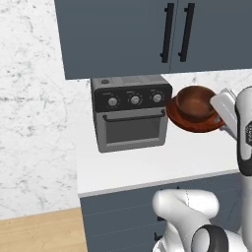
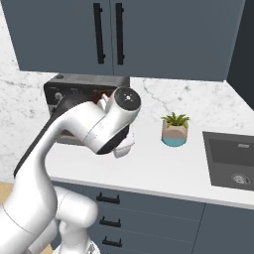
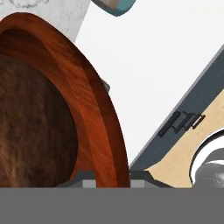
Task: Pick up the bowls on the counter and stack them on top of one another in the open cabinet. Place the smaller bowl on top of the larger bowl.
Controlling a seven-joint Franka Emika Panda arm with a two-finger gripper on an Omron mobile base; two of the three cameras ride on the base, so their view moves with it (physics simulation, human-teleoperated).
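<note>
The smaller bowl, deep, matte and dark brown with a mottled surface, sits inside the larger bowl; both are tilted and held above the counter, just right of the toaster oven. The gripper clamps the larger bowl's rim. No writing is readable

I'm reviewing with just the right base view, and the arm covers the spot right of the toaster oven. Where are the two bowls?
Observer: In the left base view both are just right of the toaster oven. The small bowl seems to be nested in the wide bowl.
Operator: Is the end effector gripping anything?
Observer: In the hand view, the end effector has a fingertip on each side of a reddish-brown rim, which looks like the wide bowl's.
</note>
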